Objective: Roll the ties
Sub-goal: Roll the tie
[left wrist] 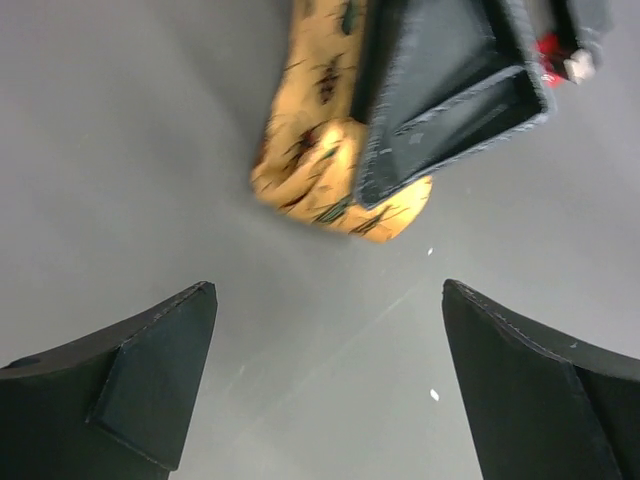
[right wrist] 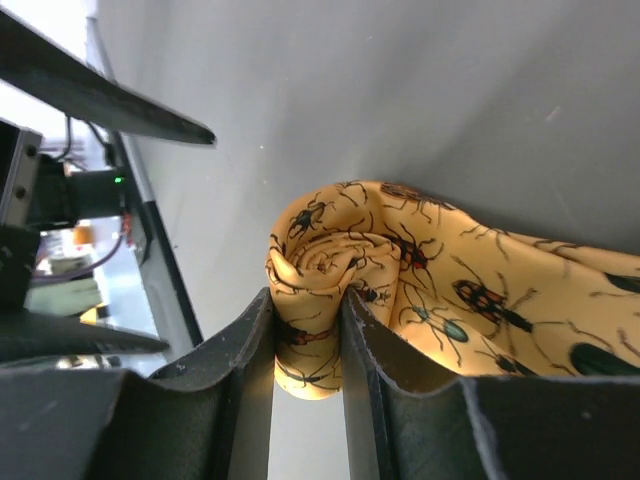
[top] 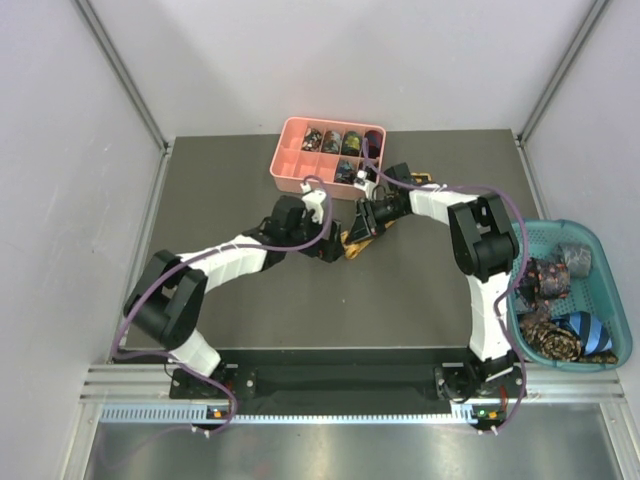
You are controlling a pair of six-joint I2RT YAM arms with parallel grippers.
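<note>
A golden-yellow tie [right wrist: 470, 290] printed with insects lies on the grey table, one end wound into a small coil [right wrist: 325, 255]. My right gripper [right wrist: 308, 310] is shut on that coil, a finger pressing each side. The top view shows this at mid-table [top: 358, 240]. My left gripper [left wrist: 330, 300] is open just to the left of the coil [left wrist: 310, 170], apart from it, with only bare table between its fingers. The right gripper's fingers [left wrist: 450, 90] cover part of the tie in the left wrist view.
A pink compartment tray [top: 290, 160] at the back holds several rolled ties. At the right edge, a teal basket [top: 600, 245] holds loose ties, one dark floral [top: 548, 335] and one blue striped [top: 585, 327]. Both arms meet near mid-table.
</note>
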